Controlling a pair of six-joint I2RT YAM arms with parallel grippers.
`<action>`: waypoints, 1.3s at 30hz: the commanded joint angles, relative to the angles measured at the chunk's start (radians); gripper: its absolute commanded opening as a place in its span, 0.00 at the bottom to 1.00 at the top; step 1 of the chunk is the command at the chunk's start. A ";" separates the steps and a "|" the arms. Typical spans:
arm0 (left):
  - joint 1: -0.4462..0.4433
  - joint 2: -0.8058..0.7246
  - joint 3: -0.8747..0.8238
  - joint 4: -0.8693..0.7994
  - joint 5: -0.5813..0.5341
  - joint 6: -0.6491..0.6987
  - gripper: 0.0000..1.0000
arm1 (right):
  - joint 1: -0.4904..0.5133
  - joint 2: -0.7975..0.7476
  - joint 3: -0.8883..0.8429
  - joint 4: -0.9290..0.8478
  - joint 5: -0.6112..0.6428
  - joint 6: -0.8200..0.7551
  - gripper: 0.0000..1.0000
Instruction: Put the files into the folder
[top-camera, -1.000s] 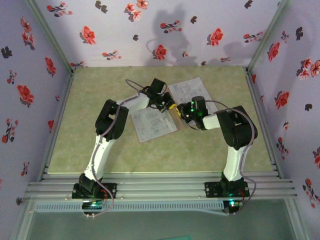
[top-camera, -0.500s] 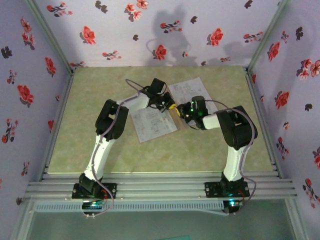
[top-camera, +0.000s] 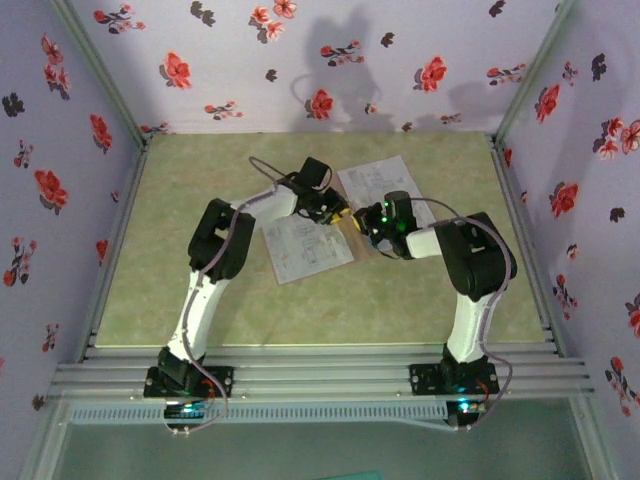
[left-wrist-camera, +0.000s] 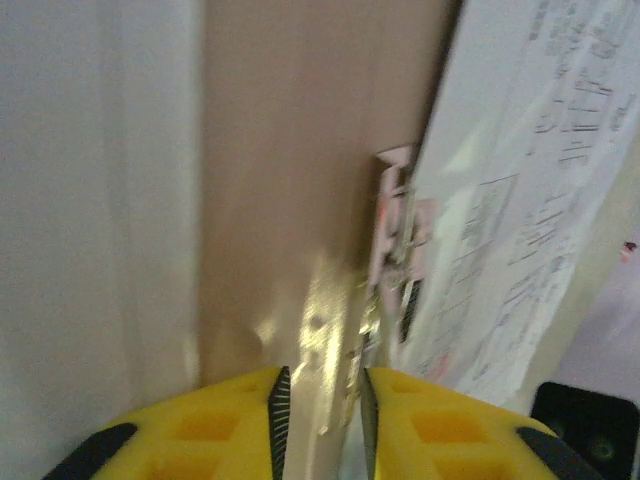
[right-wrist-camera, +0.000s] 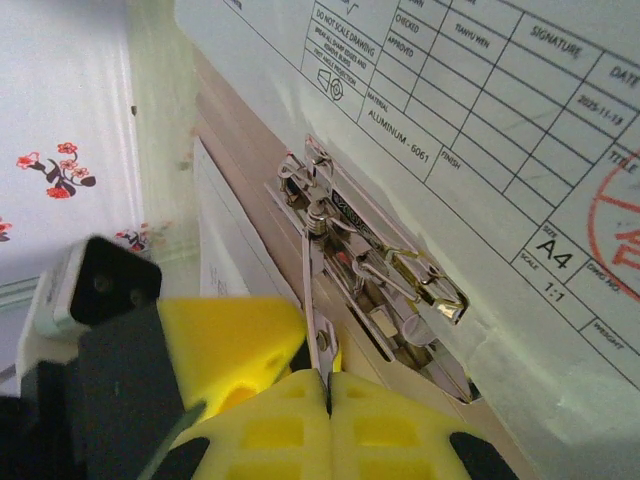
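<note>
Both grippers meet over the middle of the table. The tan folder (right-wrist-camera: 232, 140) lies open with a metal clip (right-wrist-camera: 385, 265) along its spine. My right gripper (right-wrist-camera: 328, 385) (top-camera: 358, 223) is shut on the clip's thin raised lever (right-wrist-camera: 312, 290). My left gripper (left-wrist-camera: 320, 400) (top-camera: 345, 213) is open, its jaws slightly apart either side of the shiny lever (left-wrist-camera: 330, 330). A printed white file (right-wrist-camera: 480, 100) (top-camera: 380, 180) lies on the far side of the clip. A second printed file (top-camera: 310, 245) lies on the near side, partly under the left wrist.
The pale green table (top-camera: 165, 243) has free room to the left and along the front. Floral walls (top-camera: 90, 130) close in the left, back and right sides. An aluminium rail (top-camera: 320, 375) runs along the near edge by the arm bases.
The arms have barely shifted in the top view. The left jaws have parted slightly, and the right jaws have closed on the clip lever.
</note>
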 joint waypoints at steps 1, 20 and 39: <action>-0.008 -0.157 -0.066 -0.081 -0.049 0.061 0.29 | -0.007 0.046 -0.058 -0.159 0.000 -0.019 0.00; -0.057 -0.261 -0.548 -0.005 -0.032 0.018 0.17 | -0.055 0.069 0.012 -0.408 0.014 -0.186 0.00; -0.045 -0.267 -0.597 0.032 -0.040 -0.011 0.16 | -0.087 0.151 0.003 -0.529 0.097 -0.236 0.00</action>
